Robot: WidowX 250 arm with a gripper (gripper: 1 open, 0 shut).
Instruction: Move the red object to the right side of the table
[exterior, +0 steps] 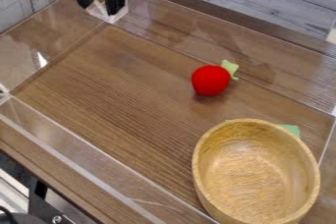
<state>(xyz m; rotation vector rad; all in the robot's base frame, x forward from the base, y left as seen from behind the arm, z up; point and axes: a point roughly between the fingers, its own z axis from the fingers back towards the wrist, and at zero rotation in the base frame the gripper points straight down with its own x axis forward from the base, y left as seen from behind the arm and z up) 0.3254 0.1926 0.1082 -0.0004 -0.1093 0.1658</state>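
Observation:
The red object is a small round bright-red soft ball with a pale green leafy tip at its upper right. It lies on the brown wood-grain table, a little right of the middle. My gripper hangs at the top left of the view, pointing down, far from the ball. Its two dark fingers stand apart and open, with nothing between them. The upper part of the gripper is cut off by the frame edge.
A round light wooden bowl sits at the near right corner, below the ball. Clear acrylic walls edge the tabletop on the near and left sides. A small green tag lies by the bowl's far rim.

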